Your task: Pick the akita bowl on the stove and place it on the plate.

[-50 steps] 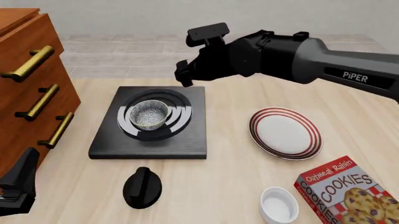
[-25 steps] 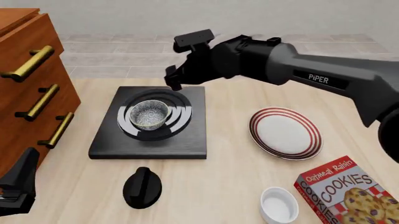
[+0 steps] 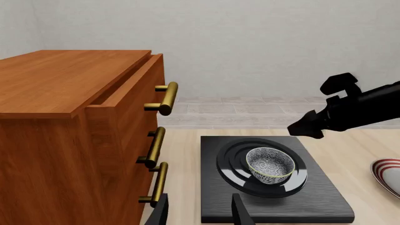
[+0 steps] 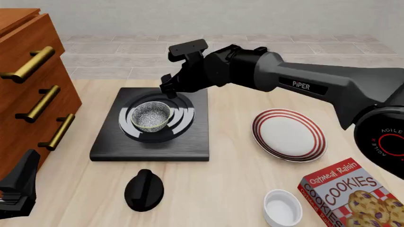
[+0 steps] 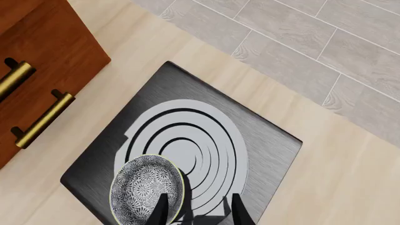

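Note:
The akita bowl (image 4: 150, 116) sits upright on the burner rings of the black stove (image 4: 196, 142); it also shows in both wrist views (image 5: 147, 190) (image 3: 270, 164). My right gripper (image 4: 168, 88) hangs open just above the stove's back edge, behind the bowl and apart from it. In its wrist view the right gripper (image 5: 198, 213) has one fingertip (image 5: 161, 206) over the bowl's rim and nothing between the fingers. The red-striped plate (image 4: 289, 135) lies to the right of the stove. My left gripper (image 3: 198, 215) is open and low at the front left (image 4: 16, 189).
A wooden drawer cabinet (image 4: 31, 85) with brass handles stands at the left. In front of the stove lies a black knob (image 4: 144, 189). A white ramekin (image 4: 282, 208) and a cookie box (image 4: 356, 198) sit at the front right.
My right arm has swung left and down, bringing its gripper from above the stove's far right corner to just behind the bowl. The left arm and the bowl have not moved.

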`<state>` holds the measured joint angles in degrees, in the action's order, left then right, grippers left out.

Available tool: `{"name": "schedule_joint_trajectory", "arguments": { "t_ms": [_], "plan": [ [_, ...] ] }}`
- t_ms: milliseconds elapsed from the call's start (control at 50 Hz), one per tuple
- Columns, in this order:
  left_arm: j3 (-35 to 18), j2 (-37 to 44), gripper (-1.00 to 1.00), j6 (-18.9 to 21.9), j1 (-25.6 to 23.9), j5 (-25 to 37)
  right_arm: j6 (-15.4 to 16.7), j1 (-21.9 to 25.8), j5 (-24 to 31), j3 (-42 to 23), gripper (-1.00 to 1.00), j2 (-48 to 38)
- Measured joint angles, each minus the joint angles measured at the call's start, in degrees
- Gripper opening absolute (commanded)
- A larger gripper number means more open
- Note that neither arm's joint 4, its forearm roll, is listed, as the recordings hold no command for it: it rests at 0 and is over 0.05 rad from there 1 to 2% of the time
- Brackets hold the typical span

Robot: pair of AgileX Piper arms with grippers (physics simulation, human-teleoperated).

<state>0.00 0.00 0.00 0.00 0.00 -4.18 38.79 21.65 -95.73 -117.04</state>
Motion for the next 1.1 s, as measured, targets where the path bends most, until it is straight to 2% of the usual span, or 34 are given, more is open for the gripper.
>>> {"name": "schedule_joint_trajectory", "arguments": {
  "t_ms": [1100],
  "plan": [
    [0.0, 0.0, 1.0, 0.0, 0.0, 0.0, -2.2, 1.3, -3.8, -1.0, 1.0, -7.7]
  ]
}}
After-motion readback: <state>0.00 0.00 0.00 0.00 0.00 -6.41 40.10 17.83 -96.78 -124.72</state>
